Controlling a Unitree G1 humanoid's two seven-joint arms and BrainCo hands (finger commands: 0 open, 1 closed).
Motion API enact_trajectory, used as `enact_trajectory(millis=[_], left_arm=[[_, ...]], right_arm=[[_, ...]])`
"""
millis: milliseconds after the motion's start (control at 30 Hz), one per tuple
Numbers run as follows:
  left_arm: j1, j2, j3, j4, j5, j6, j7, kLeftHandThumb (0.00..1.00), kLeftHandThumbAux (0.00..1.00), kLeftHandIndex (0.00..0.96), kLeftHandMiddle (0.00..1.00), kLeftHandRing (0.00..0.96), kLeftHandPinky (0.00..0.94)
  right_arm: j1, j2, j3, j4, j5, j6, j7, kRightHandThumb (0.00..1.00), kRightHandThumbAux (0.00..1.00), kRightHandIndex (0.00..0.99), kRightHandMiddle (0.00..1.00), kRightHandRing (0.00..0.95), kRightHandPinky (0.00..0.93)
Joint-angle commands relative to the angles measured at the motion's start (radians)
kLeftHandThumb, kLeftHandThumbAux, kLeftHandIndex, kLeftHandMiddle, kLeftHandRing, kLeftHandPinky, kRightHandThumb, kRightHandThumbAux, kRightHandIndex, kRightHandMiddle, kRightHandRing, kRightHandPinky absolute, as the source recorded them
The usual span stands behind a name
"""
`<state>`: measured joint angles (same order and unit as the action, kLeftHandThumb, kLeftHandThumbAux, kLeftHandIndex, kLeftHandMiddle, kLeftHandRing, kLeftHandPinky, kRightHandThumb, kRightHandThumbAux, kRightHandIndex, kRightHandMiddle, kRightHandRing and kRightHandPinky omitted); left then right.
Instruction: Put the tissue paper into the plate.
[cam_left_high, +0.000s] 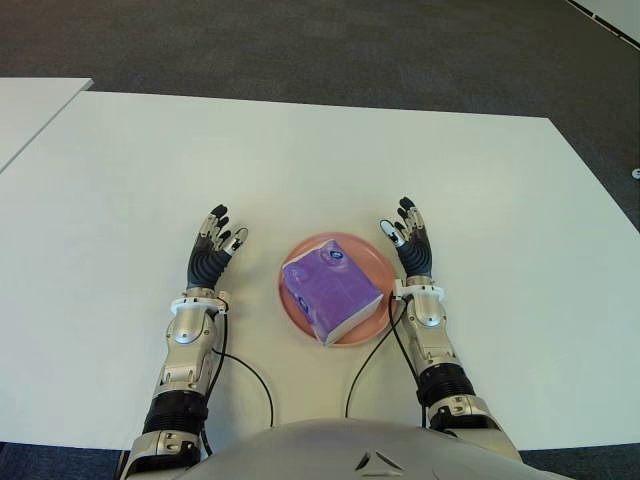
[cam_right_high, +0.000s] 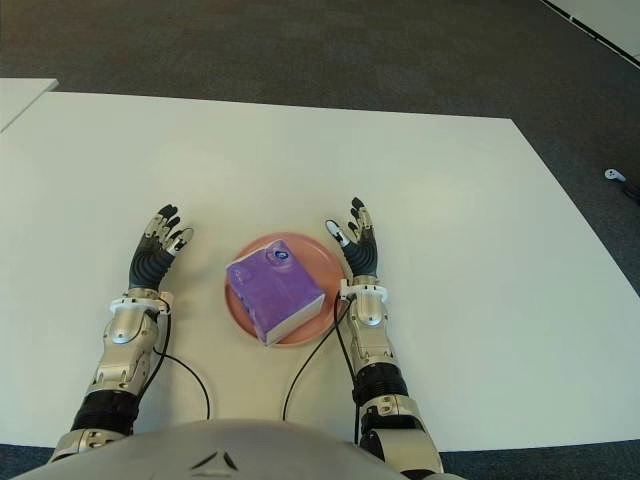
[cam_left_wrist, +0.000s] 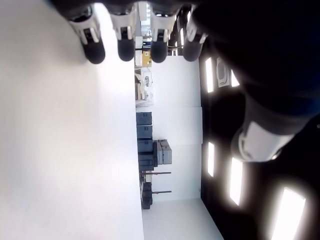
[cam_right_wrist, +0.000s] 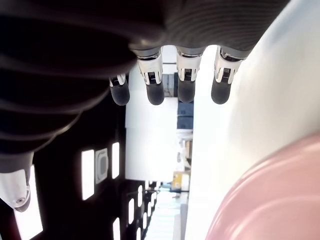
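While the purple tissue paper pack (cam_left_high: 330, 297) lies inside the pink plate (cam_left_high: 377, 255) on the white table (cam_left_high: 300, 160), I see both hands empty. My left hand (cam_left_high: 212, 250) sits left of the plate, fingers spread; my right hand (cam_left_high: 410, 240) sits just beside the plate's right rim, fingers extended and apart.

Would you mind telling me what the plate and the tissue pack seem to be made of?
Plate: probably plastic or glazed ceramic; smooth, even pink with a soft sheen. Tissue paper pack: thin glossy purple film wrap, showing light reflections, with white tissue visible at its near end.
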<state>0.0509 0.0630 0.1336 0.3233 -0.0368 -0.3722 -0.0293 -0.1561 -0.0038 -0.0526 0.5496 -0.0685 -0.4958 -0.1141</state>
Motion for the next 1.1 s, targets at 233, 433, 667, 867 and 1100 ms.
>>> enact_trajectory(millis=[233,433,667,867,1100], left_arm=[[0.012,0.002,-0.005,0.015,0.011,0.01,0.007,0.0,0.575,0.014,0.005,0.0,0.0],[0.01,0.001,-0.004,0.014,0.004,0.014,0.002,0.0,0.577,0.018,0.008,0.0,0.0],[0.011,-0.002,-0.005,0.008,0.002,0.018,0.004,0.0,0.573,0.025,0.011,0.0,0.0],[0.013,0.0,-0.007,0.006,0.0,0.019,-0.003,0.0,0.572,0.019,0.011,0.0,0.0],[0.014,0.004,-0.01,0.008,0.005,0.013,-0.006,0.0,0.579,0.013,0.008,0.0,0.0]], right_arm=[[0.078,-0.045,-0.042,-0.028,0.05,0.037,0.045,0.0,0.532,0.0,0.0,0.0,0.0],[0.115,-0.058,-0.05,-0.079,0.063,0.065,0.068,0.0,0.555,0.0,0.0,0.0,0.0],[0.151,-0.078,-0.053,-0.131,0.091,0.109,0.119,0.0,0.593,0.0,0.0,0.0,0.0],[0.183,-0.098,-0.068,-0.175,0.161,0.166,0.201,0.0,0.584,0.0,0.0,0.0,0.0],[0.195,-0.105,-0.096,-0.197,0.256,0.24,0.289,0.0,0.57,0.0,0.0,0.0,0.0]])
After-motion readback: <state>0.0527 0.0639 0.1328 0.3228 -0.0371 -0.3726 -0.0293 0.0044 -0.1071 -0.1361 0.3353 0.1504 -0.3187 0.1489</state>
